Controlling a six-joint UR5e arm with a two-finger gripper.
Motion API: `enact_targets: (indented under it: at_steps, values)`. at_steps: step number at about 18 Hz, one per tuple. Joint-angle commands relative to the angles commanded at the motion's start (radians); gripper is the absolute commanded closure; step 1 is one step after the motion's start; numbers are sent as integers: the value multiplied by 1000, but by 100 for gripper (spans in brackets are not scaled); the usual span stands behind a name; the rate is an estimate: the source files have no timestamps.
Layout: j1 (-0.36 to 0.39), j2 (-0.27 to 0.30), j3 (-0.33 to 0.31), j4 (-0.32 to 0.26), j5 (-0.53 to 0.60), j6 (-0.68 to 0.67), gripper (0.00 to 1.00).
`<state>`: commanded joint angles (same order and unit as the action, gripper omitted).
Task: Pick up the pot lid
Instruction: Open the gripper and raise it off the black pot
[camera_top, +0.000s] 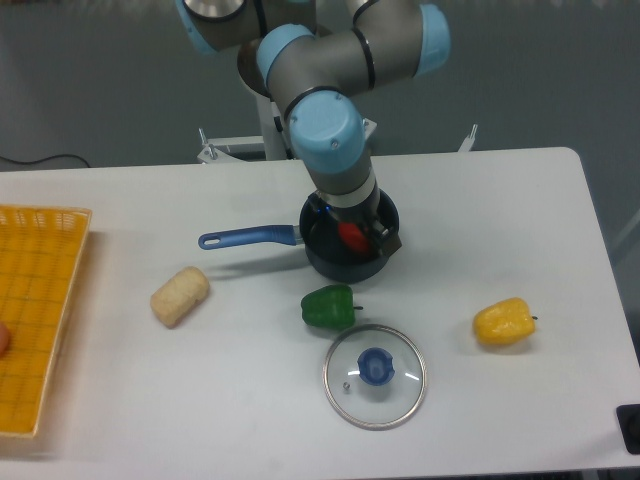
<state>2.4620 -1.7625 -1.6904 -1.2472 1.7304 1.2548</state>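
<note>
The table (230, 390) holds the lid (375, 372) camera-side of the claw (355, 228).

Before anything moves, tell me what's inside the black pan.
A red item shows inside the pan; the claw hides part of the interior, and whatever sits under it can't be seen.

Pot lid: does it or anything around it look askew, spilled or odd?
Nothing looks spilled or damaged. The lid lies flat on the table, blue knob up. One oddity: the pincer is over the black pan with a red item in it, not over the lid.
</note>
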Motion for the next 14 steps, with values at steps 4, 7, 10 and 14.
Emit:
enact_targets:
  at_steps: [4, 7, 10, 14]
  values:
    - [5, 3, -8, 26, -8, -8, 0]
    - [2, 0, -8, 69, -73, -82, 0]
    - [2, -5, -9, 118, -104, -192, 0]
    - [2, -6, -8, 126, -115, -193, 0]
